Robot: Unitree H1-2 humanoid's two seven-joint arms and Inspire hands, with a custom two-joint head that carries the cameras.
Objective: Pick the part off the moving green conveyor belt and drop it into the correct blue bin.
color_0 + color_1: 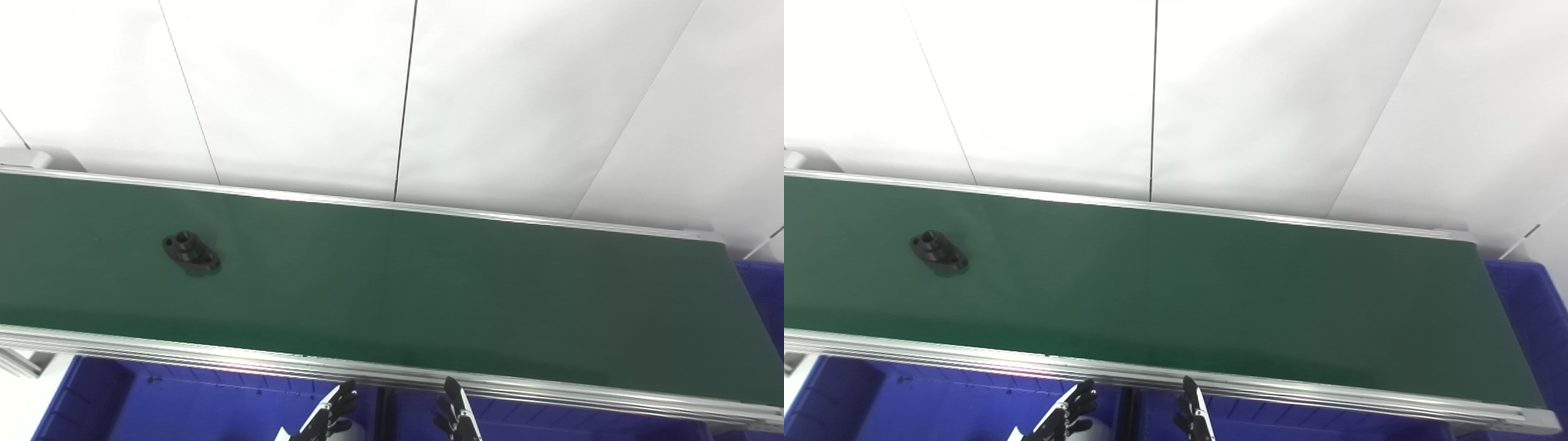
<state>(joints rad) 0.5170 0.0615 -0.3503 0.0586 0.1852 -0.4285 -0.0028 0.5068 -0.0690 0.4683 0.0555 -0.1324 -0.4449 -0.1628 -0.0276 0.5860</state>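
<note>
A black flanged part (191, 252) lies flat on the left portion of the green conveyor belt (429, 282), well away from both hands. Only the fingertips of my left hand (331, 413) and right hand (454, 415) show at the bottom edge, below the belt's near rail and over the blue bins. The fingers of each hand are spread apart and hold nothing. The left blue bin (184, 404) and the right blue bin (551, 422) sit below the belt's front rail.
An aluminium rail (392, 373) runs along the belt's near side and another along the far side. A third blue bin (1528, 318) stands past the belt's right end. White wall panels rise behind the belt.
</note>
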